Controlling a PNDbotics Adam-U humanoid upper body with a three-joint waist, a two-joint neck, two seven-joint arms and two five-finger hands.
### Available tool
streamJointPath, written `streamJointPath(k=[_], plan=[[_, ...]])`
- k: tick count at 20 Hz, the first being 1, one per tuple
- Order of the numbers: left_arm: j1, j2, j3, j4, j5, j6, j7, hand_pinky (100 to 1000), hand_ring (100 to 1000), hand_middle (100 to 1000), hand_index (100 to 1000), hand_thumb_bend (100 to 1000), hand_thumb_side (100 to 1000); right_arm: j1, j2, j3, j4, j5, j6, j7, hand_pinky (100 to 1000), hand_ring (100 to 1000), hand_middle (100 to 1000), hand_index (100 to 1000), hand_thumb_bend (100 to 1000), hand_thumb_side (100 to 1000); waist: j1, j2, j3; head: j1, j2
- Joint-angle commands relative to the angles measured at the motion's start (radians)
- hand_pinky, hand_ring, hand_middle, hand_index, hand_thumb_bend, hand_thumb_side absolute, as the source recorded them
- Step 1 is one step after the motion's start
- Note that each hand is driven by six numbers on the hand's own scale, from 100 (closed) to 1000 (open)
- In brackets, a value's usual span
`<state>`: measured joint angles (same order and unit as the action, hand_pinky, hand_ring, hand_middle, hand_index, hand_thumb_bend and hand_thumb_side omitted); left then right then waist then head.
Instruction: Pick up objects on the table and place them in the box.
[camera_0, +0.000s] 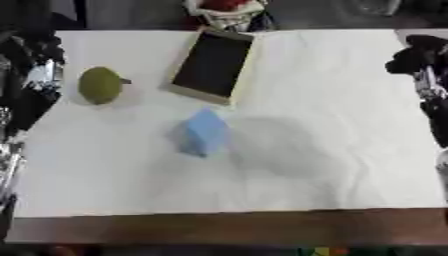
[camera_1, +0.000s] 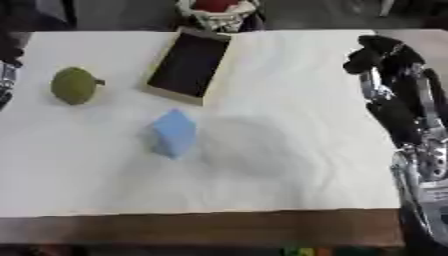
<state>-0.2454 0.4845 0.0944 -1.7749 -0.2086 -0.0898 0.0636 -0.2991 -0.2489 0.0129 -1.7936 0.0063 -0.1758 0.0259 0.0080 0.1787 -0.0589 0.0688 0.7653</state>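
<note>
Blue block and green fruit on desk beside box: likely light, rigid, graspable across the sides; right hand open, empty.

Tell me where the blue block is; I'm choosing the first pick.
The blue block lies mid-table, just in front of the box, right of the green fruit.

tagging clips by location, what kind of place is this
Probably a lab or test bench: a table under a white cloth holding just an open box, a green pear-like fruit and a blue block, set out as practice props.
</note>
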Motion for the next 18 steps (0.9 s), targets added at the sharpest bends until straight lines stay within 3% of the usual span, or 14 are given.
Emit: streamJointPath(k=[1, 7, 10, 13, 18], plan=[[-0.055, 0.147, -0.003, 0.07, -0.072, 0.014, -0.035, 692, 708, 695, 811, 100, 359, -0.01, -0.015, -0.003, -0.016, 0.002, -0.003, 0.002, 680, 627, 587, 761, 100, 515, 0.003, -0.015, -0.004, -0.001, 0.005], [-0.202, 0.317, -0.081, 0.328, -0.236, -0.017, -0.206, 749, 746, 752, 853, 115, 181, -0.01, -0.018, 0.004, -0.014, 0.0, -0.003, 0.008, 679, 627, 585, 761, 100, 515, 0.009, -0.014, -0.016, 0.004, 0.005], [-0.289, 0.357, -0.128, 0.45, -0.33, -0.063, -0.287, 771, 756, 769, 866, 244, 138, -0.01, -0.02, 0.007, -0.013, -0.002, -0.003, 0.011, 679, 627, 585, 761, 100, 514, 0.011, -0.014, -0.024, 0.008, 0.005], [-0.377, 0.354, -0.17, 0.559, -0.441, -0.122, -0.346, 789, 767, 783, 876, 335, 142, -0.01, -0.021, 0.011, -0.012, -0.004, -0.003, 0.014, 679, 626, 584, 761, 100, 515, 0.013, -0.015, -0.032, 0.01, 0.005], [-0.481, 0.293, -0.199, 0.704, -0.575, -0.2, -0.402, 802, 777, 794, 882, 393, 147, -0.009, -0.021, 0.014, -0.011, -0.006, -0.003, 0.017, 679, 626, 584, 761, 100, 514, 0.012, -0.018, -0.037, 0.008, 0.005]])
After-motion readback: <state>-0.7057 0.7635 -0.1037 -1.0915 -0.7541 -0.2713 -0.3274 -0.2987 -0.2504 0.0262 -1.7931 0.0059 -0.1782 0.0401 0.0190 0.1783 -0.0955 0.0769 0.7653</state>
